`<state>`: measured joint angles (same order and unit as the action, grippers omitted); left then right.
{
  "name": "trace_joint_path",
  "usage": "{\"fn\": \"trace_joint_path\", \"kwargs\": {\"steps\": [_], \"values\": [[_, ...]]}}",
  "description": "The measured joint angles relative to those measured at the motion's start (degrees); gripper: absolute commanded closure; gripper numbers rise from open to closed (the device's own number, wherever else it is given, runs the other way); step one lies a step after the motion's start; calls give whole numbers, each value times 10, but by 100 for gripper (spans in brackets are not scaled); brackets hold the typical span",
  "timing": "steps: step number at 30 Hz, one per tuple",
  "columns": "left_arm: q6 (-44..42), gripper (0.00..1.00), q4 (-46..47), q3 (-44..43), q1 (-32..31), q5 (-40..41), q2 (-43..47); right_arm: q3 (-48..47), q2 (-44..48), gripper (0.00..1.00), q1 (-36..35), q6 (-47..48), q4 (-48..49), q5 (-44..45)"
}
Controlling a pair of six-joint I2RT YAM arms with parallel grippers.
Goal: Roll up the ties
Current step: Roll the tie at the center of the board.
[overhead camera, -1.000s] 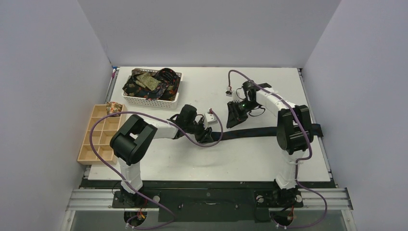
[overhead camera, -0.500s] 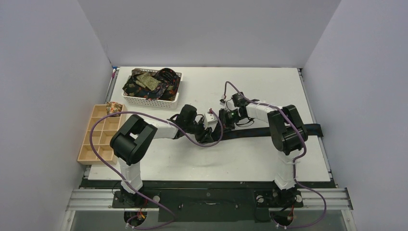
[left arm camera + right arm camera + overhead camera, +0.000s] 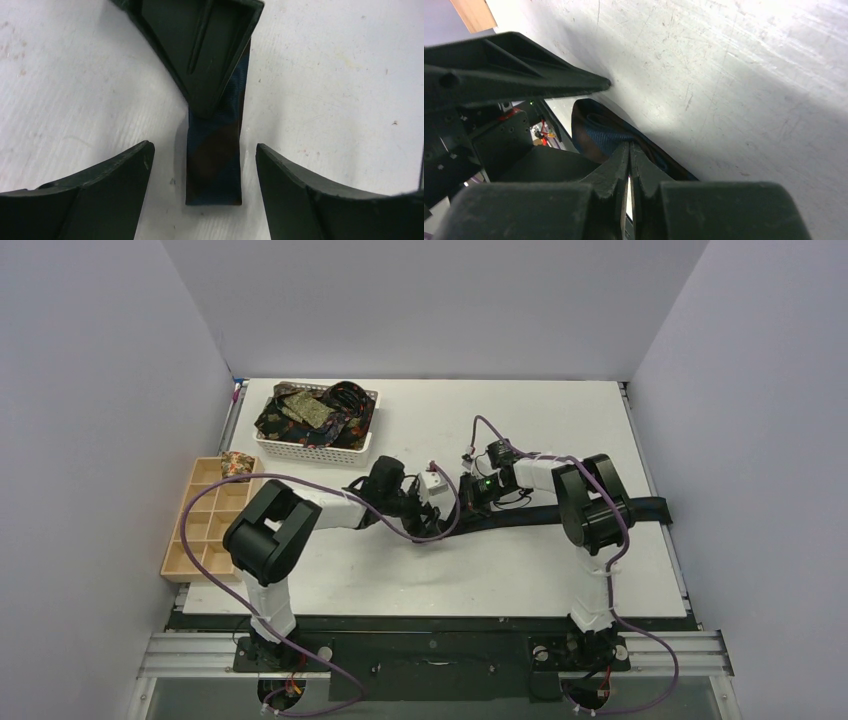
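Top view: one roll (image 3: 236, 464) sits in the tray (image 3: 190, 545) by the left edge, and a black tie (image 3: 645, 508) lies unrolled mid-worktop. Left wrist: the left gripper (image 3: 204, 147) spreads wide astride its end. Right wrist: the right gripper (image 3: 630, 150) pinches it. Rolling looks barely begun.

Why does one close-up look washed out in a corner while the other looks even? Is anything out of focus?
Right wrist view: glare whitens the table at upper right, shadow darkens it lower down, and the near fingers look dark and soft. Left wrist view: even light, the tie sharp, a faint shadow along its left edge. Top view: flat, soft light, no strong glare.
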<state>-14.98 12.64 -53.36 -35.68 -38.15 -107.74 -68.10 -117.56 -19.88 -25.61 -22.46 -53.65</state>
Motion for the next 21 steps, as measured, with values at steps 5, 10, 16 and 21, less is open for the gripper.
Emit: {"fn": "trace_joint_path", "kwargs": {"steps": [5, 10, 16, 21], "values": [[108, 32, -9, 17, 20, 7, 42, -4, -3, 98, 0, 15, -7, -3], [312, 48, 38, 18, 29, -21, 58, -4, -3, 98, 0, 24, -7, -4], [584, 61, 201, 47, 36, -67, -8, -4, -2, 98, 0, 27, -7, -4], [676, 65, 236, 57, 51, -74, -66, -4, -2, 98, 0, 27, -7, -4]]}}
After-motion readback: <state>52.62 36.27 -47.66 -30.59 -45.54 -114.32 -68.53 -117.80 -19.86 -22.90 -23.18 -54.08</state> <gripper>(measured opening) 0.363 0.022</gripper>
